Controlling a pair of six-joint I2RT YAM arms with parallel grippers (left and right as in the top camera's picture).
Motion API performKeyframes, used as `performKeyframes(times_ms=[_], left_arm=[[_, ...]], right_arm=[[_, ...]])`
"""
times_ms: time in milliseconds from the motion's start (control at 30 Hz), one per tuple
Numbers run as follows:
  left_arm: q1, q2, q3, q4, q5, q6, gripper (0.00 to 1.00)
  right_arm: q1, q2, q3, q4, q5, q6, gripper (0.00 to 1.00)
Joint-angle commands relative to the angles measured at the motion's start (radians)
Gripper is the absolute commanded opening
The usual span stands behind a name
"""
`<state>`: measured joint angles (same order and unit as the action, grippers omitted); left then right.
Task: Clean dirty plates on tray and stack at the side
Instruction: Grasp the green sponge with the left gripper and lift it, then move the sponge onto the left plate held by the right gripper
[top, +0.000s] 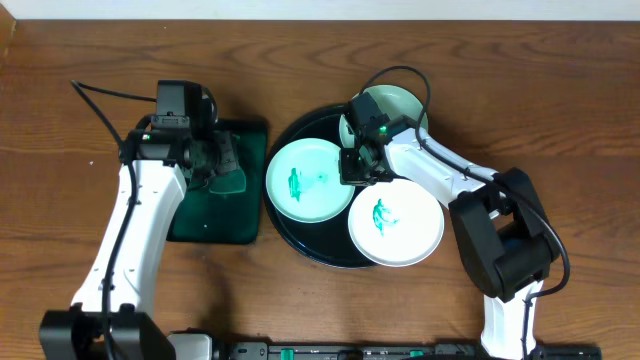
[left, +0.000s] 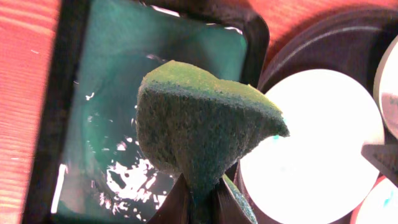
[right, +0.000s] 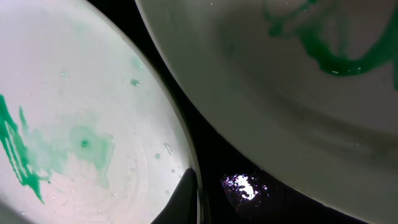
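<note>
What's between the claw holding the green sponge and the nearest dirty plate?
Seen from overhead, only the green tray's right edge and the black tray's rim lie between the left claw, shut on the sponge, and that plate.

We saw a big round black tray (top: 296, 240) with a shiny raised rim. Three small round white plates lay on it, all flat as far as we could tell. The left plate (top: 310, 181) had a green smear in its middle. The front plate (top: 396, 223) had one too, and its edge stuck out past the rim. The back plate (top: 395, 103) was partly hidden.
</note>
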<state>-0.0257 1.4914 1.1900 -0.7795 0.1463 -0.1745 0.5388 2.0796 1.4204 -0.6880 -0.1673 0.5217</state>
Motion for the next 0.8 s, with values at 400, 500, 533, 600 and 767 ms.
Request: performKeyframes(times_ms=[400, 500, 533, 600, 767], left_arm=[[-0.098, -0.042, 0.013, 0.318, -0.351, 0.093, 0.07], [-0.098, -0.042, 0.013, 0.316, -0.380, 0.094, 0.07], [-0.098, -0.042, 0.013, 0.314, -0.382, 0.097, 0.07], [-0.098, -0.042, 0.013, 0.313, -0.392, 0.096, 0.07], [-0.098, -0.042, 0.013, 0.305, -0.395, 0.095, 0.07]], right_arm=[[0.009, 0.050, -0.018, -0.023, 0.010, -0.048, 0.01], [0.009, 0.050, -0.018, -0.023, 0.010, -0.048, 0.01], [0.009, 0.050, -0.018, -0.023, 0.010, -0.048, 0.01], [0.009, 0.050, -0.018, -0.023, 0.010, -0.048, 0.01], [0.009, 0.050, -0.018, -0.023, 0.010, -0.048, 0.01]])
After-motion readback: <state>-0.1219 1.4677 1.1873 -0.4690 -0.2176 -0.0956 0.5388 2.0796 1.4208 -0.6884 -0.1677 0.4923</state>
